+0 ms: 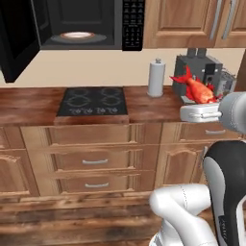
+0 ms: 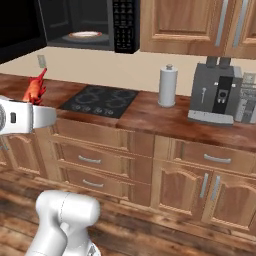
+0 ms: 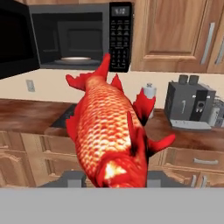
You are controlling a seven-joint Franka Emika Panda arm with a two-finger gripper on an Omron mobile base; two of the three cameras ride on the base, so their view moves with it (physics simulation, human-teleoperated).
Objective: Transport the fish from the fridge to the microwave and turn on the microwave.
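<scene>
The red-orange fish [image 3: 109,131] stands tail-up between my fingers, and my gripper [image 3: 114,177] is shut on its head end. From the left base view the fish [image 1: 197,88] and gripper [image 1: 204,102] hang in front of the counter's right part. From the right base view the fish [image 2: 34,89] rises from the gripper [image 2: 34,102] at the left. The black microwave [image 1: 77,24] hangs above the counter, up and to the left of the fish. Its door [image 1: 17,38] is swung open to the left, showing the round turntable [image 1: 77,35]. The fridge is out of view.
A black cooktop [image 1: 92,101] lies on the wooden counter [image 1: 29,103] below the microwave. A white paper towel roll [image 2: 168,86] and a grey coffee machine [image 2: 217,92] stand to its right. Wooden wall cabinets [image 2: 185,25] hang right of the microwave; drawers [image 1: 93,161] lie below.
</scene>
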